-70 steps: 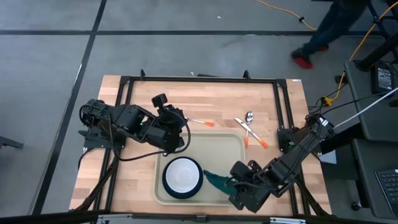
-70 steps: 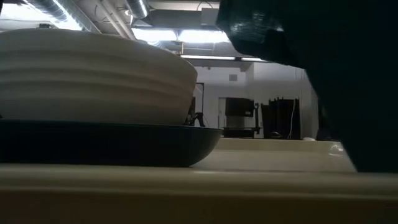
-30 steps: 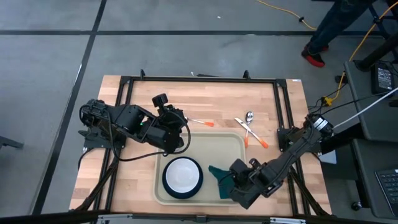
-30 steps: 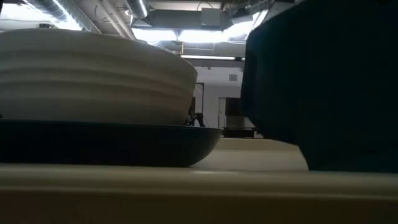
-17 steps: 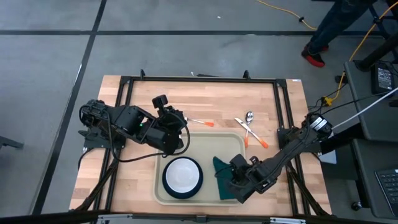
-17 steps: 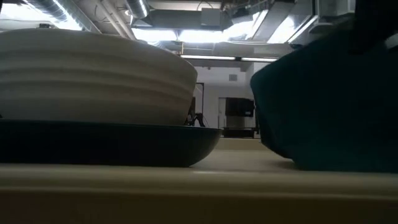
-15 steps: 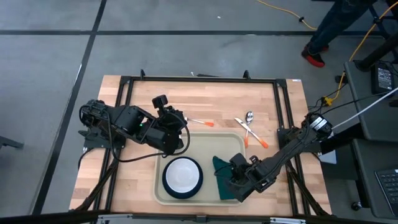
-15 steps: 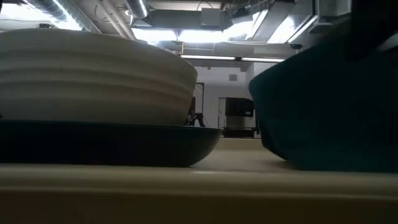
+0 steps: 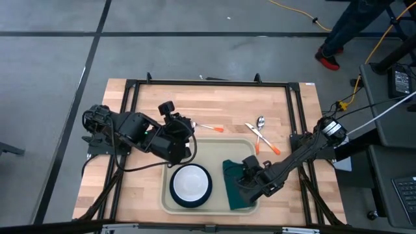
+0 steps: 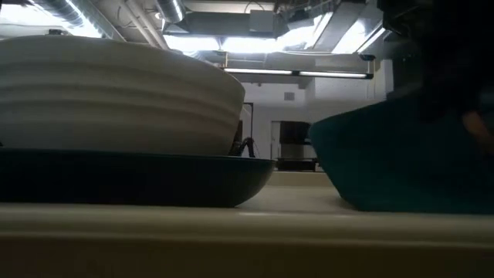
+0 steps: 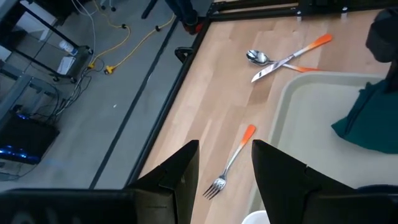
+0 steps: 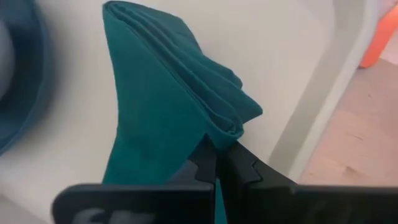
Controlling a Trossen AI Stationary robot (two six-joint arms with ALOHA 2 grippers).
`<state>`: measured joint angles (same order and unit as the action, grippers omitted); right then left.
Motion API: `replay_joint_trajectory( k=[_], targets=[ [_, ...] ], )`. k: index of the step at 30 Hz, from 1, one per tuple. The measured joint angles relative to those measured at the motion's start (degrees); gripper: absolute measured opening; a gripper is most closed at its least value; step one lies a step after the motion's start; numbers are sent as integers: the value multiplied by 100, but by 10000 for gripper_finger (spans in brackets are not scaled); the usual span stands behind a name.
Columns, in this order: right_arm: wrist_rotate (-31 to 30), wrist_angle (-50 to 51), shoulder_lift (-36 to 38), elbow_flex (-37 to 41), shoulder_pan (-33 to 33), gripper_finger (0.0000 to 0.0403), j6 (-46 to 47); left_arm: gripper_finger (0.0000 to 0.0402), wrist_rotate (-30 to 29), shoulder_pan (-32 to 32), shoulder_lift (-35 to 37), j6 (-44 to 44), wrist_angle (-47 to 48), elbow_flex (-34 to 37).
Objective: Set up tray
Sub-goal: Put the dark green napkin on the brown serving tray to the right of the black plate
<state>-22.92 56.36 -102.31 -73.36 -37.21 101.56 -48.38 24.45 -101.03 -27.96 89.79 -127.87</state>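
- The tray [image 9: 246, 149] sits at the surface's near edge, its sides square to that edge; bare room lies along its far rim.
- My right gripper [image 9: 238, 184] pinches the green napkin [image 12: 163, 106] just inside its right rim.
- My left gripper [image 11: 225, 169], jaws apart and empty, hovers off its far-left corner above the fork [image 11: 231, 161].

One tray [image 9: 250, 147], plate [image 9: 207, 189], bowl [image 9: 190, 183], napkin [image 9: 233, 185] — one fork [image 9: 209, 128], spoon [image 9: 260, 122], knife [image 9: 265, 139].

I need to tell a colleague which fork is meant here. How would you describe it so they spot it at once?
Start at the big cream tray on the wooden table. Just outside its far rim, near the left hand, lies the fork. It lies alone, whereas the other orange-handled cutlery lies crossed in a pile.
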Motion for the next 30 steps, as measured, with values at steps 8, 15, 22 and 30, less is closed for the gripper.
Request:
replay_joint_trajectory(
  k=[8,15,22,30],
  targets=[
    [-103,21,13,229,77,6,340,143,-35,32,0,-77,-5,0],
    [-111,78,16,380,149,6,552,143,-39,103,0,-84,-77,0],
    [-101,110,16,443,149,6,628,143,-57,148,0,-84,-150,0],
    [-100,245,16,443,186,6,617,143,-59,146,0,-82,-150,0]
  ],
)
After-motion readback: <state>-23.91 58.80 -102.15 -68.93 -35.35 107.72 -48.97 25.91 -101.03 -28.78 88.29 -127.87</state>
